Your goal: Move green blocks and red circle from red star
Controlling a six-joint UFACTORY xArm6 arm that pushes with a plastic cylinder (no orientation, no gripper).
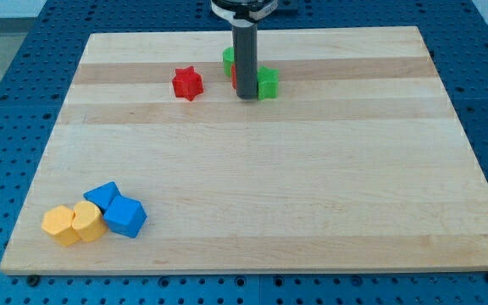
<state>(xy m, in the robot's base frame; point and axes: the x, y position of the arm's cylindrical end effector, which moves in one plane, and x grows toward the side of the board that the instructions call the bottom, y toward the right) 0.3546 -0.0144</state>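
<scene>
1. The red star (188,83) lies flat on the wooden board (252,212), near the view's top and a little left of the middle, with bare wood all round it.
2. To the star's right, apart from it, sits a tight cluster: one green block (228,60) shows at the rod's left edge, nearer the view's top, and a second green block (268,83) shows at the rod's right edge, level with the star. Their shapes cannot be made out, since the rod covers part of each.
3. A thin sliver of red (235,78) shows between the first green block and the rod; it is probably the red circle, but too little shows to tell its shape.
4. The dark rod (245,59) stands upright in front of this cluster, coming down from the view's top. My tip (246,98) rests on the board just beside the second green block, on its left, and well clear of the star.
5. The arm carries no pincer, only this rod, so nothing is clasped.
6. Far off, in the view's bottom left corner, two blue blocks (102,196) (126,217) and two yellow blocks (61,225) (89,221) huddle together, touching.
7. The board lies on a blue perforated table (7,76).
</scene>
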